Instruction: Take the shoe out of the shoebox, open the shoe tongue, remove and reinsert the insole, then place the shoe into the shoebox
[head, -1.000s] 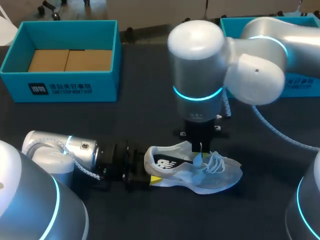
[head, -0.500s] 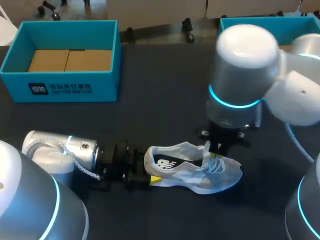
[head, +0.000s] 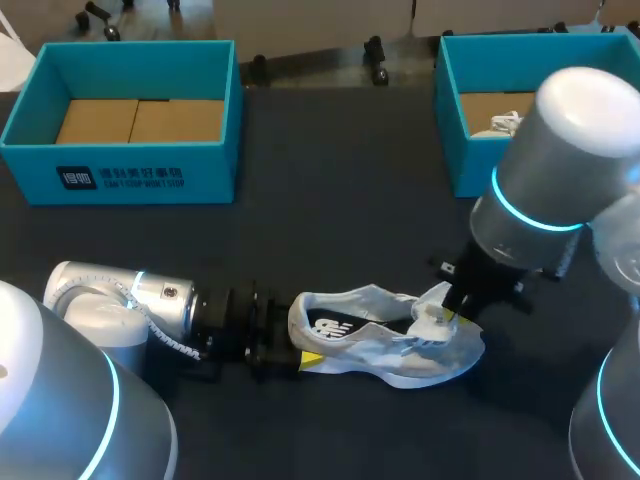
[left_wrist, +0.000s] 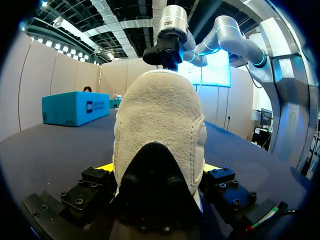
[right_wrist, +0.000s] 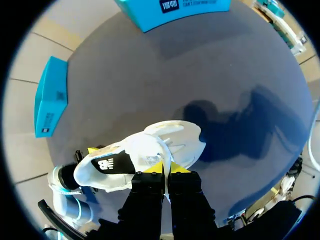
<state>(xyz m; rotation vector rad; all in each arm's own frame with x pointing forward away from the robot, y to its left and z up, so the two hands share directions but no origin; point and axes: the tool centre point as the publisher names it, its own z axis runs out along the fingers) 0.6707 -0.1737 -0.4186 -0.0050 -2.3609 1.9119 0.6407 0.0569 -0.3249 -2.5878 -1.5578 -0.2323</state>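
Note:
A white mesh shoe (head: 390, 345) stands on its sole on the dark table, heel toward my left arm. My left gripper (head: 290, 345) has a finger on each side of the heel, which fills the left wrist view as a fuzzy heel (left_wrist: 160, 125) between its fingers. My right gripper (head: 447, 315) stands over the toe end, shut on the shoe tongue (head: 432, 305), which is lifted forward. In the right wrist view the shoe (right_wrist: 130, 155) lies just ahead of the right gripper (right_wrist: 165, 167), with the tongue pinched between the closed yellow tips.
A teal shoebox (head: 120, 175) with a cardboard floor stands at the back left. A second teal shoebox (head: 470, 150) at the back right holds something white. Bare dark table lies between the boxes and the shoe.
My right arm has swung to the right, from above the shoe's middle to its toe end, drawing the tongue along. The left arm and the shoe's heel stayed put.

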